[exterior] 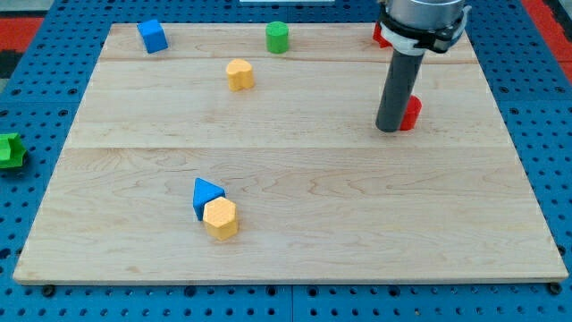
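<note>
My tip (390, 129) rests on the wooden worktop (295, 224) in the upper right part of the view, at the lower end of the dark rod that comes down from the arm at the view's top. There is no grasping tool on this arm, only the straight rod, so nothing is clenched or held.

Taking my tip as the landmark: a red block (411, 112) sits just to its right, partly hidden behind the rod, and seems to touch it, though the contact itself is covered; it looks like a cylinder. A second red block (380, 36) lies above the tip near the worktop's top edge, mostly hidden behind the arm.

The green cylinder (277, 37) stands up and to the left of the tip, near the top edge. The yellow block (239, 74), heart-shaped, lies to the left of the tip and slightly higher. The blue cube (153, 36) is far to the left of the tip, by the top left corner of the board.

Well down and to the left of the tip, a blue triangular block (206, 194) and a yellow hexagonal block (221, 217) touch each other, the yellow one lower and a little to the right.

Far left of the tip, off the board, a green block (10, 150) lies on the blue pegboard (36, 89) at the view's edge.
</note>
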You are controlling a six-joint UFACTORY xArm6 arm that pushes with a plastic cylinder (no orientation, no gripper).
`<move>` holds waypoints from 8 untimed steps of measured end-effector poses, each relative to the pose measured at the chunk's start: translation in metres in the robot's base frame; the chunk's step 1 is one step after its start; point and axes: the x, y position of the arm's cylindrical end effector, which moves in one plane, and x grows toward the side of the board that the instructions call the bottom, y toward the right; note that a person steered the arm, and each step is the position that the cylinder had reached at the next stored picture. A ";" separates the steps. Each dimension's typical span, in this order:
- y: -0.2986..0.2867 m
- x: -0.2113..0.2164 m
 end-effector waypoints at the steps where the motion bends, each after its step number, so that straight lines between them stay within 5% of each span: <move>1: -0.009 -0.020; 3: 0.024 -0.017; 8: -0.020 -0.072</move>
